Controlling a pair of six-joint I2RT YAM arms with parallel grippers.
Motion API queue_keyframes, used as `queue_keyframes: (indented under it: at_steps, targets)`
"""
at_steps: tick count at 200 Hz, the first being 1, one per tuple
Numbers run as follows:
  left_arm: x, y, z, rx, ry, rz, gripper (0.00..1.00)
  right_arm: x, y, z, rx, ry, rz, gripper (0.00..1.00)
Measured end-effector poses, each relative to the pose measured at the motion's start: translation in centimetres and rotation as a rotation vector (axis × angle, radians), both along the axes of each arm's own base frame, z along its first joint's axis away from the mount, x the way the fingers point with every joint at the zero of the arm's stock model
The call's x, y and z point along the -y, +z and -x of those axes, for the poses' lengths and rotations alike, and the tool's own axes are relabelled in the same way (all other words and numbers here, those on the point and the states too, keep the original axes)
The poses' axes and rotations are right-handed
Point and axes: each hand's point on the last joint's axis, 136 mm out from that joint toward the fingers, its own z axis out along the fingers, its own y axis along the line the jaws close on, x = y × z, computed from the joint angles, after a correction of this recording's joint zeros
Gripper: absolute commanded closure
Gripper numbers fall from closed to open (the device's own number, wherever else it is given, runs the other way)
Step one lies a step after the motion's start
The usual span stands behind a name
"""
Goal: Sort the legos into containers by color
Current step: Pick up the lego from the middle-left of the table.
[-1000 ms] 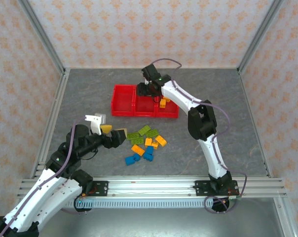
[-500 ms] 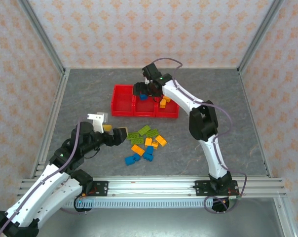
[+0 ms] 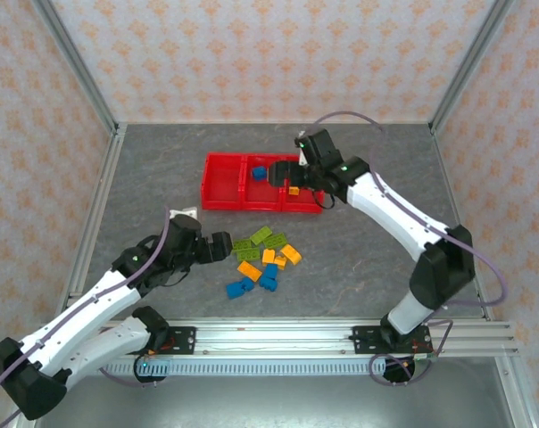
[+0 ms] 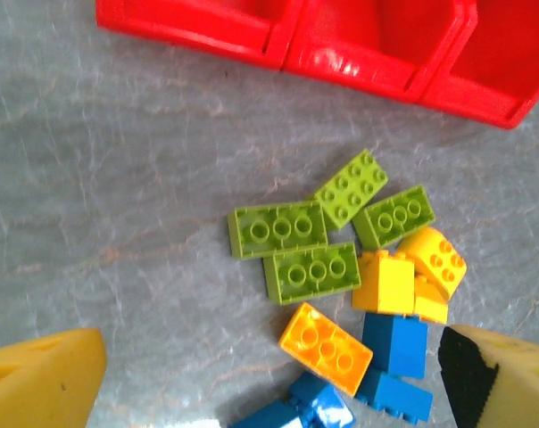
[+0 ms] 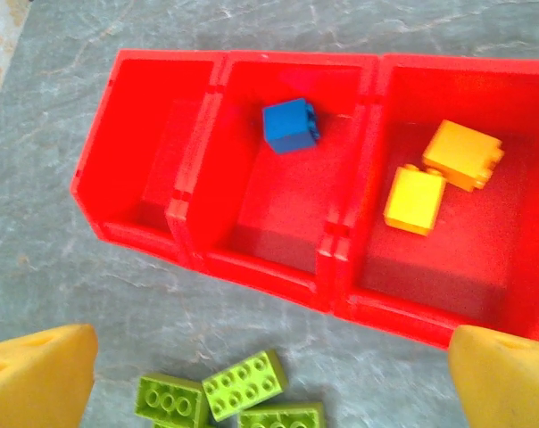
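The right pincer (image 3: 287,176), now wide open and empty, has just dropped the first blue brick (image 5: 290,125) into the middle bin (image 5: 278,223).

Left wrist view: the containers (image 4: 359,62), ahead of the left gripper (image 4: 269,366), run off the top edge; a blue brick (image 4: 314,406) between its fingers is cropped below. Right wrist view: a green brick (image 5: 283,417) between the fingers of the right gripper (image 5: 274,357) is likewise cropped.

The top view looks down from behind over the whole bench (image 3: 162,178). Both wrist views face down, close, sharing the red tray (image 5: 261,267) and green legos (image 5: 243,383).
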Motion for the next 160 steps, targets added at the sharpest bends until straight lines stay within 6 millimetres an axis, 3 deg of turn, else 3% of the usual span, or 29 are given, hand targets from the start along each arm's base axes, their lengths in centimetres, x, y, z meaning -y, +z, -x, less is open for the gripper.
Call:
queue_keyframes:
  at_steps: [21, 49, 61, 86, 97, 122, 138, 160]
  targets:
    - [1.2, -0.4, 1.7, -0.019, -0.009, 0.056, 0.14, 2.2, -1.2, 1.1, 0.005, -0.024, 0.041, 0.00]
    - [3.4, -1.9, 4.0, -0.076, -0.063, 0.065, 0.11, 4.4, -3.6, 1.5, -0.014, -0.048, 0.097, 0.00]
    - [4.5, -3.0, 5.0, -0.113, -0.109, 0.024, 0.02, 5.1, -4.4, 1.4, -0.020, -0.053, 0.121, 0.00]
    - [6.9, -4.3, 7.2, -0.203, -0.257, -0.147, 0.01, 6.0, -4.8, 1.0, -0.003, -0.071, 0.159, 0.00]
    - [8.6, -3.0, 7.7, -0.185, -0.349, -0.217, 0.01, 6.2, -4.7, 0.7, 0.018, -0.082, 0.168, 0.00]
    - [12.0, 2.9, 7.2, -0.024, -0.536, -0.315, 0.00, 7.4, -3.9, 0.3, 0.070, -0.127, 0.182, 0.00]
    - [10.9, 5.0, 5.5, 0.058, -0.530, -0.406, 0.00, 8.9, -2.5, 0.3, 0.123, -0.176, 0.177, 0.00]
    - [9.2, 4.6, 4.7, 0.031, -0.582, -0.487, 0.01, 11.2, 0.4, 0.5, 0.222, -0.254, 0.148, 0.00]
